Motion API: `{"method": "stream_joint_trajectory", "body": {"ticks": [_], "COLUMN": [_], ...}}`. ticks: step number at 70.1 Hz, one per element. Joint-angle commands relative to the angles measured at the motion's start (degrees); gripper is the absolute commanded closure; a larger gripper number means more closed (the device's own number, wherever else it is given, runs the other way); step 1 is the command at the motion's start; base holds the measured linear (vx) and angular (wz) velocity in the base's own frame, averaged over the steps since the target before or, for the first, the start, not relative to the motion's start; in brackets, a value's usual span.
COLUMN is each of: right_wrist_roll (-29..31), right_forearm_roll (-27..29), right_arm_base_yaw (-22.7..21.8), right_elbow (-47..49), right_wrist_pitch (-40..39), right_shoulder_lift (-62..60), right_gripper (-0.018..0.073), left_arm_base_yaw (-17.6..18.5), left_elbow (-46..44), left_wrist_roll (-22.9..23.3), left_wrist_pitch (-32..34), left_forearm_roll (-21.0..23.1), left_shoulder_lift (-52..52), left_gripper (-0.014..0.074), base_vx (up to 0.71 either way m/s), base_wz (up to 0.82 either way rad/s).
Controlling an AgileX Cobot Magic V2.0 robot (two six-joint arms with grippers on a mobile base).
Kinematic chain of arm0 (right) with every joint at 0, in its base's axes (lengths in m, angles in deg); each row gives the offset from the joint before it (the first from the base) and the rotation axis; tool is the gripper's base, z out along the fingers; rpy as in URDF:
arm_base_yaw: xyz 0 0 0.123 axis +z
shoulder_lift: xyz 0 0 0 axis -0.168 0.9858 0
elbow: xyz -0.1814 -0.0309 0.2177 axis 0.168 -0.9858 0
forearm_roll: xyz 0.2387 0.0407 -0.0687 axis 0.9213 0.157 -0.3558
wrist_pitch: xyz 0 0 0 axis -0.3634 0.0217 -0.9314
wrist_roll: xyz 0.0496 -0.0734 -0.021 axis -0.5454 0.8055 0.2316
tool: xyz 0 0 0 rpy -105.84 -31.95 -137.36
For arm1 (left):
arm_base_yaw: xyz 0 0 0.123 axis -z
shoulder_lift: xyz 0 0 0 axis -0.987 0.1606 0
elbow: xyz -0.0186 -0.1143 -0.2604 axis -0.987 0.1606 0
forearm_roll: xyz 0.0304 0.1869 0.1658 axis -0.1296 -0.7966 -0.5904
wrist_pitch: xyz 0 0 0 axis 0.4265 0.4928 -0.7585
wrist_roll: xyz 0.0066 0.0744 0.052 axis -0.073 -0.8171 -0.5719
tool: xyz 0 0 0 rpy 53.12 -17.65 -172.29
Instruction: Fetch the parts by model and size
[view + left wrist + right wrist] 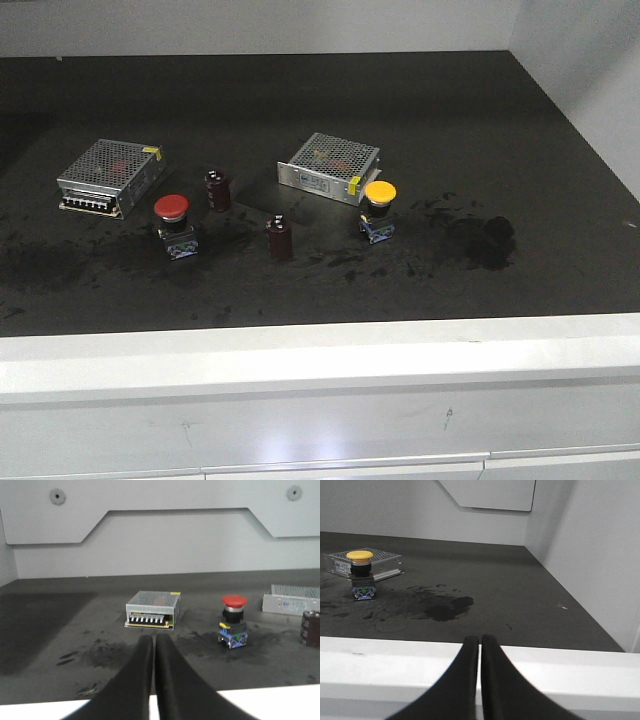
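Starting at L side: seeing left gripper (154,638) in its wrist cam, black fingers pressed tight together w/ nothing between, tips reaching just past white front ledge (280,705) over dark tabletop (300,90). Looking at silver perforated box (110,177) lying flat at far L of table. Finding red-capped switch (174,225) just R of that box & nearer the ledge, standing upright on dark base w/ blue bottom, touching nothing else. Passing two dark maroon cylinders next, both upright: rear cylinder (218,190) just behind-R of red switch, front cylinder (279,238) further R & closer to ledge. Reaching second perforated box (329,168) approx. mid-table, lying flat, turned at an angle. Finding yellow-capped switch (378,210) at that box's front-R corner, upright, very near it; not able to tell whether touching. Noting dark smudge (490,240) on tabletop R of yellow switch, w/ lighter scuffs spreading across front area. Ending at R side: seeing right gripper (480,640) in its wrist cam, fingers likewise squeezed together, pinching nothing, tips hanging at far edge of white ledge, well apart from yellow switch sitting up-L in that view.
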Motion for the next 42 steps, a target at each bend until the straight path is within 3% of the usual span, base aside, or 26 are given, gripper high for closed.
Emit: {"method": "stream_joint_trajectory", "body": {"ticks": [1,9,28,42], "right_wrist_roll": [1.0,-1.7,-2.8,-2.8], "right_forearm_roll": [-1.5,0.6,-0.5,-1.2], "right_arm_base_yaw": [0.0,0.0,0.0,0.0], "right_elbow": [-0.2,0.7,17.9,33.4], "right_wrist_pitch": [-6.9,-13.7,-12.5,-3.0], "right_shoulder_lift": [-0.7,-0.7,11.0,28.6], "right_gripper": [0.0569,0.0569,0.0569,0.0569], "left_arm_base_yaw": [0.0,0.0,0.1,1.9], "left_elbow": [-1.6,-5.1,-22.4,-30.5], "left_wrist_roll": [0.4,2.2,1.2,1.3], "left_wrist_pitch": [5.5,5.8,-1.6,-3.8], "left_forearm_roll": [0.6,0.7,0.5,0.5], "left_shoulder_lift": [-0.7,-0.7,10.1,22.1], "left_gripper": [0.0603,0.0603,0.0603,0.0603], "base_vx": [0.0,0.0,0.0,0.0], "base_wz": [0.0,0.0,0.0,0.0]}}
